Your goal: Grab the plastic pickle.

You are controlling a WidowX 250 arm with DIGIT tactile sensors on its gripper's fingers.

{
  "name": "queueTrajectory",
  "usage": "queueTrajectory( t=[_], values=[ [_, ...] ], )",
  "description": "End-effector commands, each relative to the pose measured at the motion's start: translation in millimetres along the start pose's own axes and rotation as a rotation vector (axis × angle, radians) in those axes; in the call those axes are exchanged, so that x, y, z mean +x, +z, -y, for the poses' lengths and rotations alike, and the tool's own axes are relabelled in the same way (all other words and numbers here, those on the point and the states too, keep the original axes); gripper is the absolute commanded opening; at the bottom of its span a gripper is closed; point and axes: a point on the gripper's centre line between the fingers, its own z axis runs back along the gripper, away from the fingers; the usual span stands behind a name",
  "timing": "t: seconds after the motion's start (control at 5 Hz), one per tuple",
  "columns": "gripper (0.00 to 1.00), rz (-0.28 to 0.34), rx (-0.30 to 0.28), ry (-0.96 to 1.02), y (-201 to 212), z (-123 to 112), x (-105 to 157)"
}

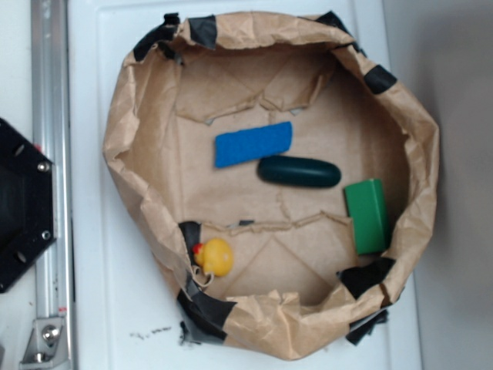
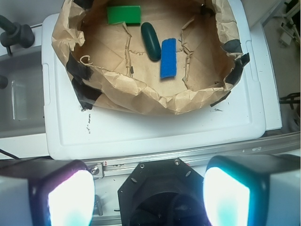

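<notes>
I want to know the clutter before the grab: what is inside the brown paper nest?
Inside the paper nest: the plastic pickle, a blue rectangle, a green block and a yellow duck. The crumpled wall hides the duck in the wrist view.

Both views are evenly lit from above by soft, diffuse light. In the exterior view the white plastic worktop (image 1: 115,308) is bright, close to washed out, and the picture is slightly soft, with little fine detail in the crumpled brown paper bag (image 1: 139,108). The bag's raised rim throws a gentle shadow inside along its right wall. The very dark green, sausage-shaped plastic pickle (image 1: 299,171) carries a faint highlight along its upper side. In the wrist view the tool's two pale fingers (image 2: 70,200) at the bottom edge are badly out of focus and glow cyan-white with magenta fringes, while the bag beyond is sharp.
</notes>
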Motion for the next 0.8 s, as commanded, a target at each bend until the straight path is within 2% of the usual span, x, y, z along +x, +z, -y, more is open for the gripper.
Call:
queueTrajectory(
  t=[0.0, 0.2, 0.4, 0.6],
  values=[
    [1.00, 0.000, 0.000, 0.000, 0.0, 0.0, 0.0],
    [1.00, 0.093, 0.081, -0.110, -27.1, -1.5, 47.7],
    [1.00, 0.305, 0.076, -0.238, -45.1, 3.7, 98.9],
    [1.00, 0.313, 0.018, -0.370, -98.2, -0.8, 142.9]
  ],
)
